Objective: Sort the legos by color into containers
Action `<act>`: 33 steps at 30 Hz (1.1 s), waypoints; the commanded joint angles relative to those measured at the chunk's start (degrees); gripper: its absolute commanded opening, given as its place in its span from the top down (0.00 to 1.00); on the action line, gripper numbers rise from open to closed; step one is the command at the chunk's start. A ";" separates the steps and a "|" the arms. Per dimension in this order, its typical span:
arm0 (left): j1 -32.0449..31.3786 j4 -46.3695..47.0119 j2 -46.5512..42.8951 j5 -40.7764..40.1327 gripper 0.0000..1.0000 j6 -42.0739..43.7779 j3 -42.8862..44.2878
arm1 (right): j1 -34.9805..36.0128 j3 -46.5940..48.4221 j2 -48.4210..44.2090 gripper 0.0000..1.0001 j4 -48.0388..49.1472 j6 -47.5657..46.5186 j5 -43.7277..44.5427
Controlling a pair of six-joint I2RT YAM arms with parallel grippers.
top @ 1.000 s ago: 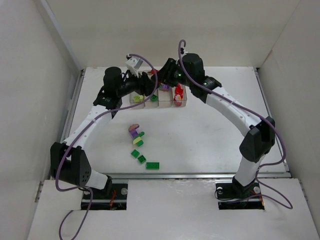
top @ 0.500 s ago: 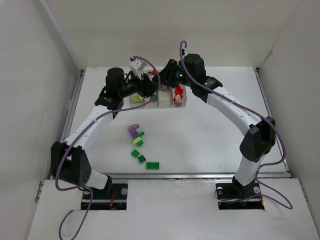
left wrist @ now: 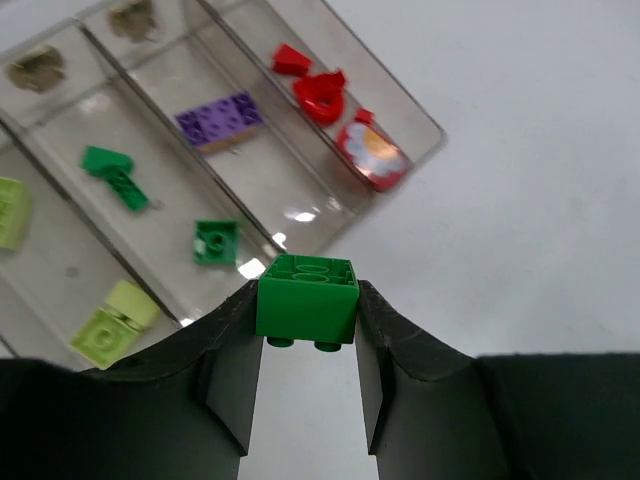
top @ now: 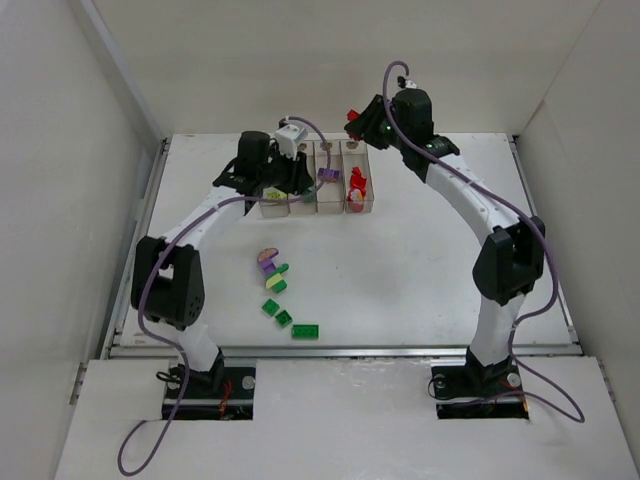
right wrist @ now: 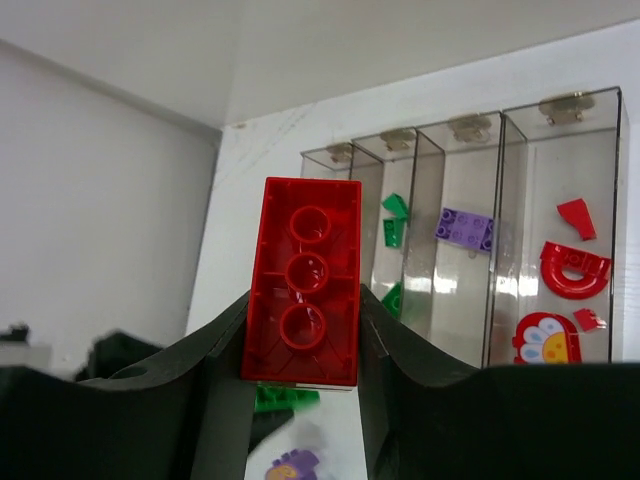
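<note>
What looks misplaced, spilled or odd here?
Nothing stands out. Each compartment of the containers holds one color: yellow-green, dark green, purple, red. The left gripper grips a dark green brick, the right gripper a red brick. The unsorted bricks lie clustered on the table.

- Containers (left wrist: 255,79): clear hard plastic, glossy, with white glare spots on floors and walls. Tan marks (left wrist: 35,68) at one end of the containers look dull.
- Dark green brick (left wrist: 307,298): moulded plastic, smooth, soft sheen.
- Red brick (right wrist: 303,295): moulded plastic, glossy, with highlights on its round tubes.
- Purple plate (left wrist: 220,118) and yellow-green pieces (left wrist: 112,325), inside the containers: the same smooth plastic. The round red piece (left wrist: 370,160) has a shiny printed face.
- Left fingers (left wrist: 230,370) and right fingers (right wrist: 215,400): black, matt, faintly grained.
- Tabletop (top: 420,260) under the containers: white, matt, smooth.
- Right arm shell (top: 462,192): white, smooth, slight gloss.
</note>
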 commanded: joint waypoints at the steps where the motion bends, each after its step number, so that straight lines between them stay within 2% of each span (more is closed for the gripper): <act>1: 0.29 3.36 4.10 -9.40 1.00 4.15 7.34 | 1.03 2.61 1.53 1.00 2.46 -4.18 -0.91; 4: 0.29 7.83 8.15 -12.32 1.00 8.98 7.35 | 1.03 2.61 1.53 1.00 2.46 -5.94 -1.43; 8: 0.90 10.22 10.62 -13.46 0.85 12.16 5.51 | 1.03 2.61 2.06 1.00 2.46 -8.31 -2.48; 9: 0.90 10.83 11.49 -13.98 0.71 13.20 5.50 | 1.03 2.61 2.58 1.00 2.46 -8.32 -3.18; 12: 0.90 12.15 12.03 -12.32 0.44 15.14 3.49 | 1.03 2.61 2.59 1.00 2.46 -10.51 -4.59; 14: 0.90 12.94 12.03 -12.32 0.18 15.15 2.96 | 1.03 2.61 2.59 1.00 2.46 -12.09 -6.17; 16: 0.38 12.95 11.33 -11.79 0.11 15.84 2.95 | 1.03 2.61 2.59 1.00 1.93 -13.15 -8.02; 20: 0.37 8.92 9.13 -11.79 0.08 16.99 4.35 | 1.03 0.68 0.49 1.00 1.93 -18.31 -13.54; 23: 1.08 2.33 5.98 -6.36 0.08 18.65 7.52 | 1.03 -1.51 -1.01 1.00 1.93 -23.94 -23.64; 25: 2.21 -2.23 3.43 0.05 0.11 23.65 8.05 | 1.03 -3.45 -3.73 1.00 0.79 -30.09 -29.09; 27: 3.87 -5.32 -1.32 5.85 0.19 29.53 7.18 | 1.03 -6.26 -6.80 1.00 -2.96 -36.31 -30.43; 28: 4.67 -7.25 -2.90 13.10 0.22 36.87 6.04 | 1.03 -7.14 -7.77 1.00 -4.56 -38.53 -30.96; 30: 7.82 -13.05 -6.15 20.17 0.28 42.02 5.51 | 2.60 -9.42 -9.44 1.00 -9.29 -42.92 -31.58; 31: 8.98 -14.81 -6.69 26.47 0.28 43.34 5.50 | 3.14 -10.30 -11.11 1.00 -10.62 -46.86 -32.10; 33: 10.47 -22.09 -6.69 32.65 0.28 47.47 7.43 | 5.24 -12.15 -12.79 1.00 -12.56 -50.23 -32.11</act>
